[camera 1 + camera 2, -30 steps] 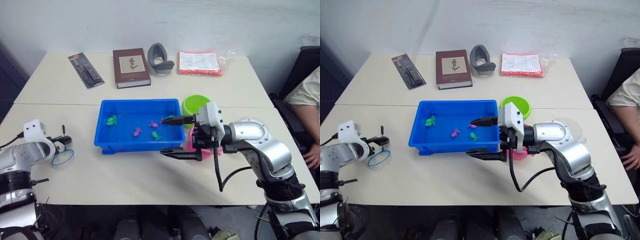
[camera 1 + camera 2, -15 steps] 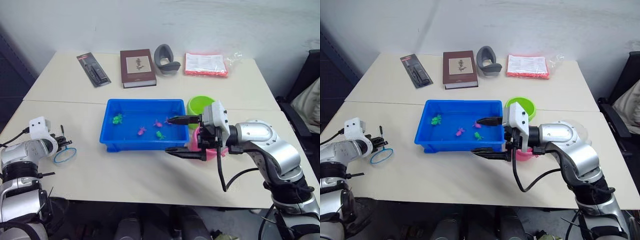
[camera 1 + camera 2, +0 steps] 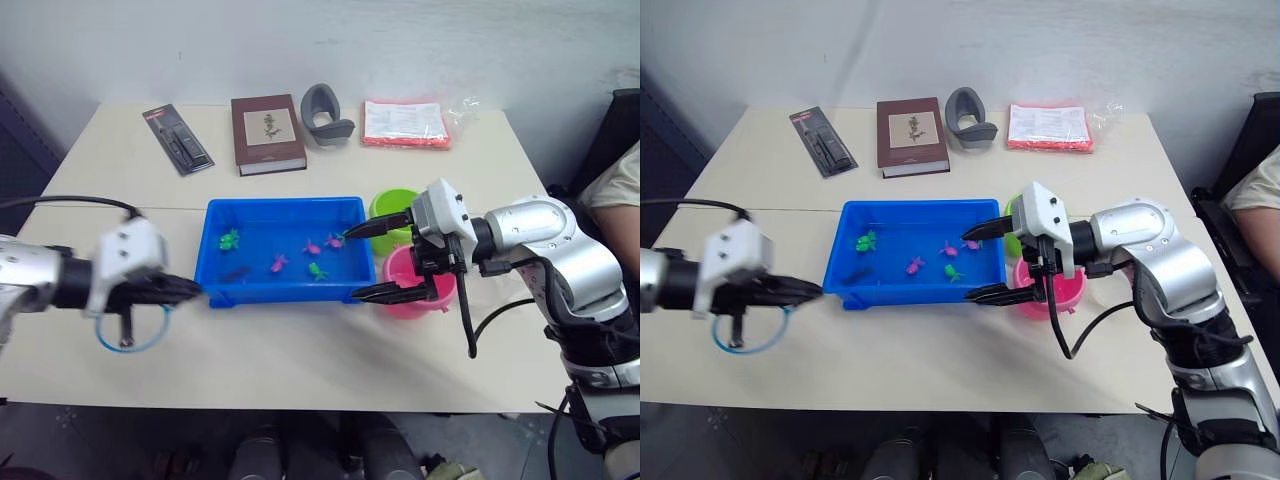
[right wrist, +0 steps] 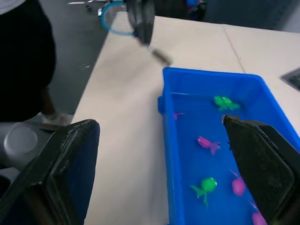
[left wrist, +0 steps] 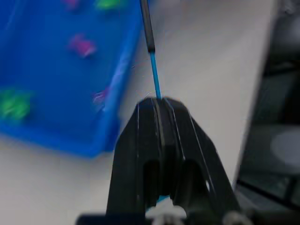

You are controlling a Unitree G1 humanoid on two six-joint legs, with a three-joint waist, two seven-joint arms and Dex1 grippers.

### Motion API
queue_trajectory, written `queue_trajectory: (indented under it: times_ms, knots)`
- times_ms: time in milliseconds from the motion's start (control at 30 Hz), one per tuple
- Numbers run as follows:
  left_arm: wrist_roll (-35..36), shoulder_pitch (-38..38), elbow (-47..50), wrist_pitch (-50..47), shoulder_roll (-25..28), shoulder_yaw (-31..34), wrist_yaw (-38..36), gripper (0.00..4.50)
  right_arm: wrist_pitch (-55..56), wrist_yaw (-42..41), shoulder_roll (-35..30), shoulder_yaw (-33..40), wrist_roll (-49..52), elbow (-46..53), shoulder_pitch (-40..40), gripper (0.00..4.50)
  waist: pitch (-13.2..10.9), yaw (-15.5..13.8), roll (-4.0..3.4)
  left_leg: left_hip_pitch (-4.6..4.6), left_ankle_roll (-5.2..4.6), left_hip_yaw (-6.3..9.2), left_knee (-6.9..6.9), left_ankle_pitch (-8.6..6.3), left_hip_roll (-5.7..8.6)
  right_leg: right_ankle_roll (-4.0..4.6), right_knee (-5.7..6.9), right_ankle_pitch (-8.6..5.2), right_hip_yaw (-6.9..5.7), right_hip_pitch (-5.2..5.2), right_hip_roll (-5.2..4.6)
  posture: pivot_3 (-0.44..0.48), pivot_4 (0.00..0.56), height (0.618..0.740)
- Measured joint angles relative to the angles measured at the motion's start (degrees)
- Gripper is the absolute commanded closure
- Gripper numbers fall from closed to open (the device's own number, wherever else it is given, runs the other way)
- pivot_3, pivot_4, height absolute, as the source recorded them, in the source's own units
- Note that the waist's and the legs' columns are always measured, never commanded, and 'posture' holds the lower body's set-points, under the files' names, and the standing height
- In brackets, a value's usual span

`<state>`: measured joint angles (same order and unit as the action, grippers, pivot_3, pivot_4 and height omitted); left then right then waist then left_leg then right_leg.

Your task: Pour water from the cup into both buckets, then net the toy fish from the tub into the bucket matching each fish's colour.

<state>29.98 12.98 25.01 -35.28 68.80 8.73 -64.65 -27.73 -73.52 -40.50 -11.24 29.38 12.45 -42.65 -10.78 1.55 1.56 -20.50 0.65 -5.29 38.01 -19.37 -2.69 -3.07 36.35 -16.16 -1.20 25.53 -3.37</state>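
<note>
Your left gripper clamps the net just beside the tub, while your right gripper gapes wide over its far end.

Silver-grey rounded arm shells with black joints. White boxy camera housings at both wrists. Long tapered black fingers on the right gripper; matte black left gripper. Black cables looping off both forearms.

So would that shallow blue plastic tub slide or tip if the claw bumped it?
The shallow blue plastic tub is wide, low and flat-bottomed, so it would probably slide rather than tip. It holds only tiny green and pink toy fish, so it likely shifts easily on the smooth table.
</note>
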Motion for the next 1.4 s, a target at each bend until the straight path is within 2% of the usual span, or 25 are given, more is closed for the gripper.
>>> queue_trajectory:
  times_ms: [67,100,200,233,300,600,833,933,1033,1067,1100,1233,1267,1300,1400]
  knots:
    - [-1.0,2.3,0.7,0.7,-1.2,-3.1,0.1,4.48,0.0,-0.2,0.8,-0.5,-0.4,-0.7,-0.9,0.0,0.0,0.0,0.0,0.0,-0.03,-0.02,0.07,-0.01,0.01,-0.02,0.06,0.01,0.01,0.0,0.09,0.0,0.15,0.74]
    - [-3.1,5.5,1.2,1.7,-3.0,-7.2,0.2,4.48,0.2,-0.6,1.4,-1.5,-0.9,-1.3,-1.8,0.0,0.0,0.0,0.01,0.02,-0.08,-0.03,0.11,0.02,0.05,-0.05,0.12,0.03,0.03,-0.01,0.12,0.0,0.15,0.74]
    - [-7.2,14.1,0.7,2.1,-10.3,-16.7,1.5,4.5,1.0,-1.3,3.8,-4.6,-2.8,-2.1,-3.1,0.88,0.0,0.2,0.04,-0.01,-0.11,-0.15,0.29,0.05,0.04,-0.19,0.15,0.11,0.22,-0.03,0.38,0.0,0.15,0.74]
    - [-8.0,15.8,-0.3,2.2,-11.6,-18.5,1.3,4.5,1.6,-1.8,4.0,-5.3,-3.7,-2.2,-3.1,1.33,0.0,0.2,0.03,-0.01,-0.1,-0.18,0.3,0.06,0.02,-0.19,0.15,0.12,0.27,0.0,0.45,0.0,0.15,0.74]
    - [-9.5,17.8,-2.0,2.6,-12.9,-20.5,0.8,4.5,2.8,-2.1,4.4,-6.4,-5.2,-2.3,-3.0,1.33,0.0,0.1,0.04,0.0,-0.06,-0.18,0.3,0.06,-0.01,-0.19,0.12,0.11,0.35,0.0,0.72,0.0,0.15,0.74]
    - [-12.1,23.3,-5.9,3.3,-18.5,-22.5,0.0,4.5,4.1,-1.8,6.3,-8.7,-9.0,-3.1,-1.4,1.33,0.0,0.0,0.03,-0.01,-0.01,-0.2,0.39,0.1,-0.09,-0.19,0.18,0.11,0.4,0.01,0.72,0.0,0.15,0.74]
    - [-12.1,24.3,-5.9,3.1,-19.5,-22.5,-1.1,4.5,4.2,-1.1,7.1,-8.7,-10.4,-4.5,-1.1,1.33,0.0,0.0,0.03,-0.01,0.0,-0.21,0.49,0.11,-0.11,-0.19,0.25,0.11,0.41,0.01,0.73,0.0,0.15,0.74]
    - [-12.2,24.3,-5.9,3.1,-20.2,-22.6,-1.3,4.5,4.9,-0.8,7.1,-8.7,-11.3,-5.1,-0.9,2.19,0.0,0.0,0.03,-0.01,0.0,-0.21,0.52,0.11,-0.1,-0.19,0.27,0.11,0.41,0.01,0.73,0.0,0.15,0.74]
    - [-12.4,24.4,-5.9,3.1,-20.6,-22.6,-1.2,4.5,5.5,-0.6,7.1,-8.7,-12.2,-5.6,-0.9,3.83,0.0,0.0,0.03,-0.01,0.01,-0.21,0.54,0.11,-0.11,-0.19,0.29,0.11,0.42,0.01,0.74,0.0,0.15,0.74]
    - [-12.4,24.4,-5.9,3.1,-20.6,-22.6,-1.2,4.5,5.7,-0.6,7.1,-8.7,-12.4,-5.7,-0.7,4.24,0.0,0.0,0.03,-0.01,0.01,-0.21,0.55,0.11,-0.11,-0.19,0.3,0.11,0.42,0.01,0.74,0.0,0.15,0.74]
    - [-12.4,24.4,-5.9,3.0,-20.8,-22.6,-1.3,4.5,6.1,-0.5,7.0,-8.7,-12.6,-5.8,-0.6,4.38,0.0,0.0,0.04,-0.01,0.01,-0.21,0.56,0.11,-0.11,-0.19,0.3,0.11,0.43,0.01,0.74,0.0,0.15,0.74]
    - [-12.1,24.4,-5.9,1.1,-21.6,-22.6,-0.8,4.5,6.5,-0.5,6.7,-8.3,-12.7,-5.7,0.0,4.38,0.0,0.0,0.03,-0.01,0.0,-0.21,0.64,0.1,-0.1,-0.19,0.38,0.11,0.44,0.01,0.74,0.0,0.15,0.74]
    - [-11.8,24.4,-5.9,0.5,-21.8,-22.6,-0.7,3.82,6.3,-0.5,6.7,-8.1,-12.5,-5.5,0.3,4.5,0.0,0.0,0.04,-0.02,0.0,-0.21,0.66,0.1,-0.1,-0.19,0.39,0.11,0.44,0.01,0.74,0.0,0.15,0.74]
    - [-10.7,24.1,-5.9,-0.1,-22.1,-21.8,-0.5,3.58,5.4,-0.4,6.2,-7.5,-11.9,-4.3,1.2,4.5,0.0,0.0,0.04,-0.03,0.0,-0.2,0.66,0.1,-0.11,-0.19,0.4,0.11,0.44,0.01,0.73,0.0,0.15,0.74]
    - [-5.2,21.7,-5.9,-4.0,-24.1,-14.0,2.2,2.28,-0.9,0.8,2.8,-3.9,-8.4,-0.2,4.2,4.5,0.0,-0.1,0.04,-0.09,0.02,-0.14,0.75,0.09,-0.19,-0.19,0.54,0.11,0.44,0.01,0.61,0.0,0.15,0.74]
